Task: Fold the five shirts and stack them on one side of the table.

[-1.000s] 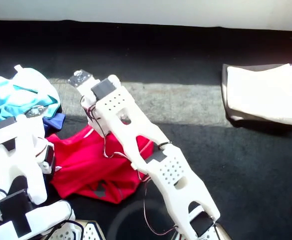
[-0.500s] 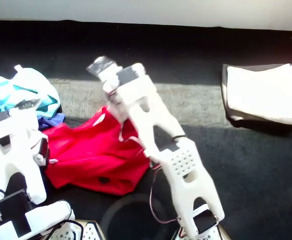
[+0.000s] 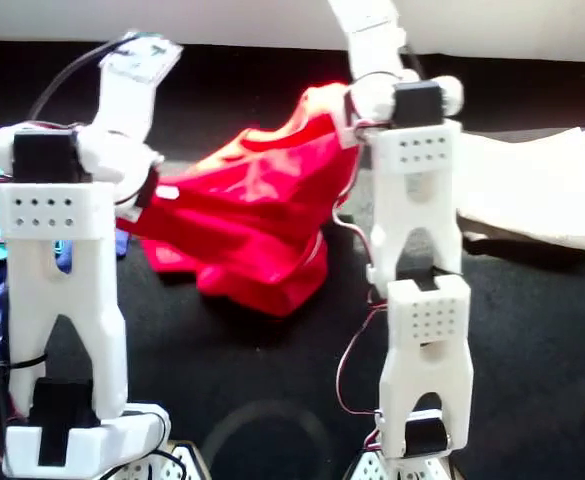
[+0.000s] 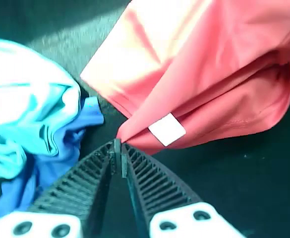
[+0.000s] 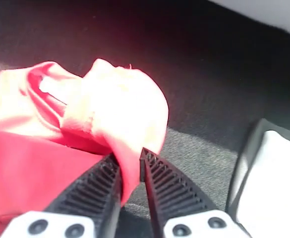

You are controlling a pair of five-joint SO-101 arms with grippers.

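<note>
Above the middle of the dark worktop (image 3: 532, 330) the red shirt (image 3: 262, 220) hangs bunched between the two arms, lifted at both ends; whether its lowest fold clears the surface is hard to tell from the high view. The left pincer (image 4: 118, 148) is closed to a sliver on a thin corner of the shirt, just beside a small white label (image 4: 167, 130), with cloth caught at the very tips alone; the right pincer (image 5: 130, 166) is narrow too, gripping a thicker gathered fold deeper between its fingers. A turquoise shirt (image 4: 26, 124) and a blue shirt (image 4: 60, 163) lie crumpled together near the left arm; a folded white shirt (image 3: 532, 185) rests on a darker folded piece (image 3: 472, 240) at the right side, well apart from the crumpled ones.

Likely trouble lies at the left grip; so little cloth is held that any pull to spread the shirt could tug the corner free and drop that end. Bunched as it is, the shirt may also land twisted when lowered, giving a crooked fold; a low swing toward the left could drag it across the crumpled pile.
</note>
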